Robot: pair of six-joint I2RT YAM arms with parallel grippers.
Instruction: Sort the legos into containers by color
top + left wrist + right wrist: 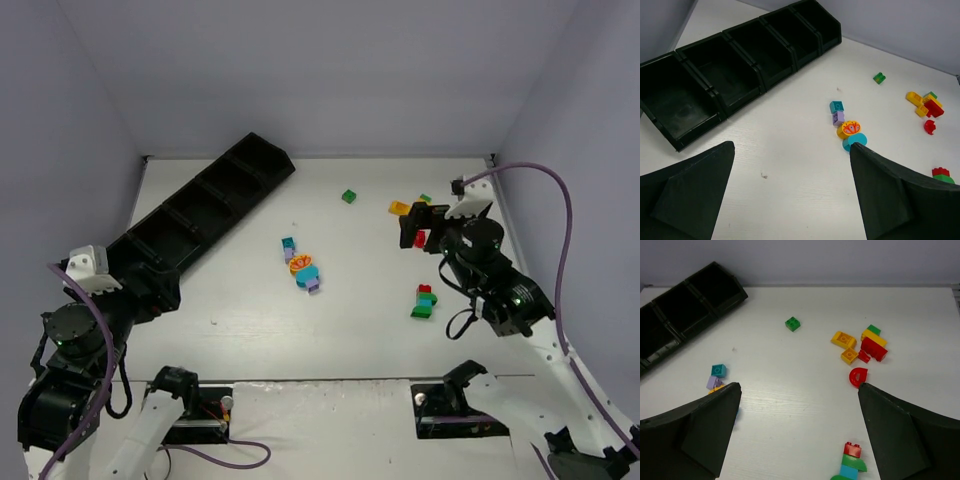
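Note:
The long black tray (215,195) with five empty compartments runs diagonally at the left and also shows in the left wrist view (740,75). A lone green brick (348,196) lies mid-back. A yellow, red and green cluster (410,210) lies right of it, with a red arch (858,376) nearby. A teal, lilac and orange group (303,268) lies at centre. A red-teal-green stack (424,300) lies at the right. My left gripper (155,285) is open and empty by the tray's near end. My right gripper (420,228) is open and empty beside the cluster.
Grey walls close in the white table at the back and both sides. In the right wrist view the green brick (793,323) lies ahead and the stack (850,462) sits low between the fingers. Cables loop beside both arms.

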